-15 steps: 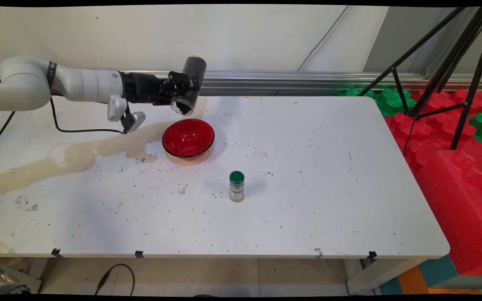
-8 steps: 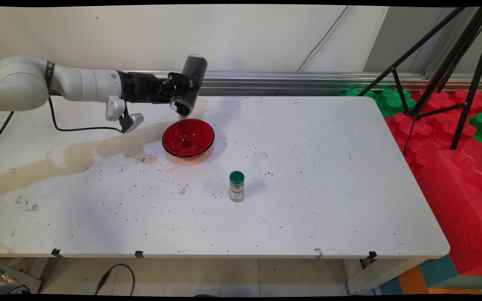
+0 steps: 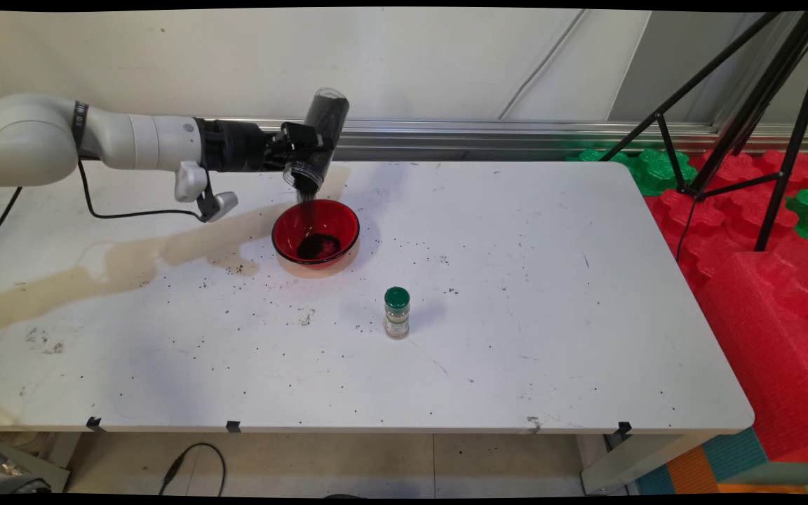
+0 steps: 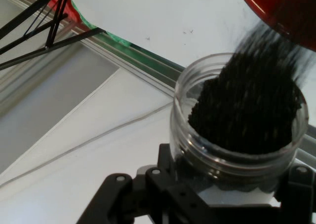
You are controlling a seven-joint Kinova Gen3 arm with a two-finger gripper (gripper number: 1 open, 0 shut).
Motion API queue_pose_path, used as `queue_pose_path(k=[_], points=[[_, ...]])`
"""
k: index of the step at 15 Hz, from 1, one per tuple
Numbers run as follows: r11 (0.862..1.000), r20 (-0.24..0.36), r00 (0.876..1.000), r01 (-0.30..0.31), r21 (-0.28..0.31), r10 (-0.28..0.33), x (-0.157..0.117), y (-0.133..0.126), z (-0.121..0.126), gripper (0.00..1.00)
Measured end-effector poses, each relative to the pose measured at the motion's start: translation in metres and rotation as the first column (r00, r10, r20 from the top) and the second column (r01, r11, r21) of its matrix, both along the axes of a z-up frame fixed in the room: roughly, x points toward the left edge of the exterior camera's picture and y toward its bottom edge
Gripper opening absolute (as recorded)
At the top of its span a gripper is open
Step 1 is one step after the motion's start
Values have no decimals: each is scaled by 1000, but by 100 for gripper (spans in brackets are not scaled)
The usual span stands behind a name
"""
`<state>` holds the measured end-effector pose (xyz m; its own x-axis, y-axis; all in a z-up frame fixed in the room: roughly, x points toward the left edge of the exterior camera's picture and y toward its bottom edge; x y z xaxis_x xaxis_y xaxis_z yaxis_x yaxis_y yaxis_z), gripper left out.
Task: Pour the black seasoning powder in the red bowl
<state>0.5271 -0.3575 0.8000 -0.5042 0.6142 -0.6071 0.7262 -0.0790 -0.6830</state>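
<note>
The black two-finger tool (image 3: 304, 149) is clamped on a clear plastic jar (image 3: 318, 140) full of small black grains (image 4: 247, 110). The jar is tipped over, with its open mouth pointing down, just above the back rim of a round red bowl (image 3: 315, 232) that sits on the white desk (image 3: 516, 294). A thin stream of black grains falls from the jar's mouth into the bowl, and a dark heap of them lies in the bottom of the bowl. A small glass spice jar with a green lid (image 3: 397, 313) stands upright on the desk, well apart from the bowl, nearer the front edge. Tiny black specks are scattered over the desk, and the arm's long brownish shadow (image 3: 123, 263) runs to the left of the bowl.
</note>
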Motion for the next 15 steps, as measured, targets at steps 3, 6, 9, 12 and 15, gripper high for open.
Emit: queue_pose_path(k=[3, 6, 9, 12, 15], points=[[1000, 8, 1000, 7, -7, -7, 0, 1, 1, 0], [1000, 13, 1000, 11, -12, -11, 0, 1, 2, 0], [1000, 17, 1000, 17, -16, -16, 0, 2, 2, 0], [1000, 20, 1000, 21, -18, -20, 0, 2, 3, 0], [1000, 23, 999, 24, -21, -23, 1, 3, 3, 0]])
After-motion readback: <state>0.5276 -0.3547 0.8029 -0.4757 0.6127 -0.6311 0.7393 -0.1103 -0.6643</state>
